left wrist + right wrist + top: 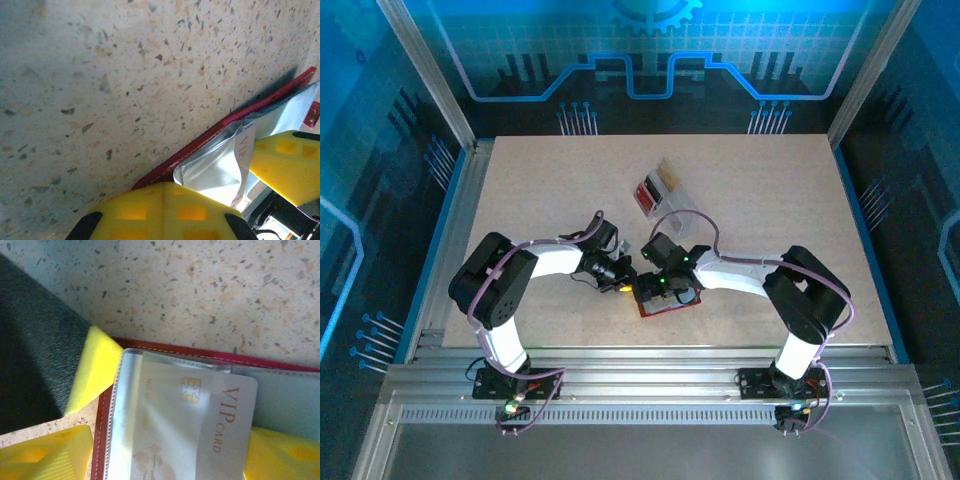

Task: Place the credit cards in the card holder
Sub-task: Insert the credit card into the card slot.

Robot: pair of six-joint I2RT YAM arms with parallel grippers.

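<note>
**Fig. 1.** The card holder lay open on the table near its front edge, between your two arms. A credit card marked VIP sat partly inside its clear sleeve, one corner protruding. Your right gripper stood over the card, jaws released, a finger on either side. Your left gripper was clenched, its tip touching the holder's left edge; whether it pinched anything could not be told. A clear box stood farther back.

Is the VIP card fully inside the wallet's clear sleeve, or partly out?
Partly out: the VIP card has its chip end under the clear sleeve, its printed end bare.
</note>
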